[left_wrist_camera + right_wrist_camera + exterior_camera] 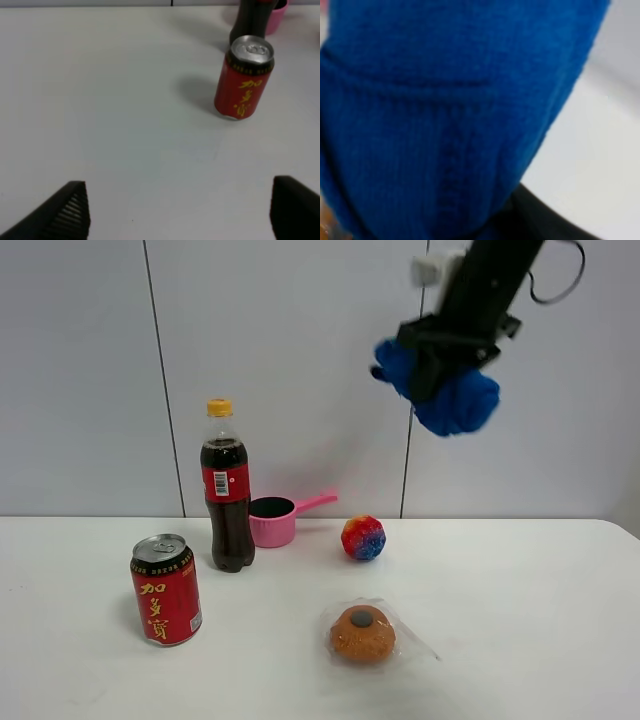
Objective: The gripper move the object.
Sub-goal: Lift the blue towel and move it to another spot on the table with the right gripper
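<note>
Five things are sitting on the one desk (520, 590), one of each kind: one red can (165, 589), one cola bottle (228, 490) with a yellow cap, one pink scoop (275, 520), one rainbow-coloured ball (363, 537) and one wrapped bun (362, 632). One blue knitted cloth (455, 395) is hanging above them, bringing the count to six things in all.

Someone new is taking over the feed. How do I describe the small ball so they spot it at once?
On the white table, find the tall cola bottle with the pink scoop beside it. Right of the scoop's handle sits the ball: the only sphere, mottled red and blue.
</note>
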Controlling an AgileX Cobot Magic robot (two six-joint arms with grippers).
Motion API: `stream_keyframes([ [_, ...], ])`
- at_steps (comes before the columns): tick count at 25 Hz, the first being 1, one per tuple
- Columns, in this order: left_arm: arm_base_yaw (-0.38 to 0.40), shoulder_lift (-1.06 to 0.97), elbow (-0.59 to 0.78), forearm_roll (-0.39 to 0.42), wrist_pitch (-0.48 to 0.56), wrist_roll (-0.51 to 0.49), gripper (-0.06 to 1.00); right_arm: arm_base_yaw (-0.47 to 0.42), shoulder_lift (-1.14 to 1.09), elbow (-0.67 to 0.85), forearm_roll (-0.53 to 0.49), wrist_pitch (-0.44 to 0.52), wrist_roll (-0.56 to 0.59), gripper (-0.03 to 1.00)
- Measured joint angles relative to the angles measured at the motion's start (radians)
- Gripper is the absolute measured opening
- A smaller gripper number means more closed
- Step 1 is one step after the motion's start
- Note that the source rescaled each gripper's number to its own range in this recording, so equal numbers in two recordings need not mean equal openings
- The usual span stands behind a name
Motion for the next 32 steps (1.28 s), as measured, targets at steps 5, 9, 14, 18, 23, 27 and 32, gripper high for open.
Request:
stream_keyframes([
  [5, 0.0, 0.0, 0.0, 0.0, 0.0, 0.0, 1.0, 0.157, -0.001, -0.104, 0.068, 0.002, -0.196, 0.0],
  [9, 0.0, 0.0, 0.0, 0.0, 0.0, 0.0, 1.0, 0.272, 0.022, -0.106, 0.106, 0.018, -0.282, 0.0],
  [14, 0.0, 0.0, 0.0, 0.0, 0.0, 0.0, 1.0, 0.364, 0.116, -0.109, 0.128, 0.019, -0.314, 0.0],
  [18, 0.0, 0.0, 0.0, 0.0, 0.0, 0.0, 1.0, 0.411, 0.217, -0.109, 0.119, 0.02, -0.405, 0.0],
  [23, 0.0, 0.0, 0.0, 0.0, 0.0, 0.0, 1.0, 0.471, 0.276, -0.109, 0.121, 0.02, -0.541, 0.0],
  [27, 0.0, 0.0, 0.0, 0.0, 0.0, 0.0, 1.0, 0.5, 0.296, -0.109, 0.122, 0.019, -0.572, 0.0],
  [32, 0.0, 0.0, 0.0, 0.0, 0.0, 0.0, 1.0, 0.523, 0.339, -0.108, 0.117, 0.018, -0.634, 0.0],
])
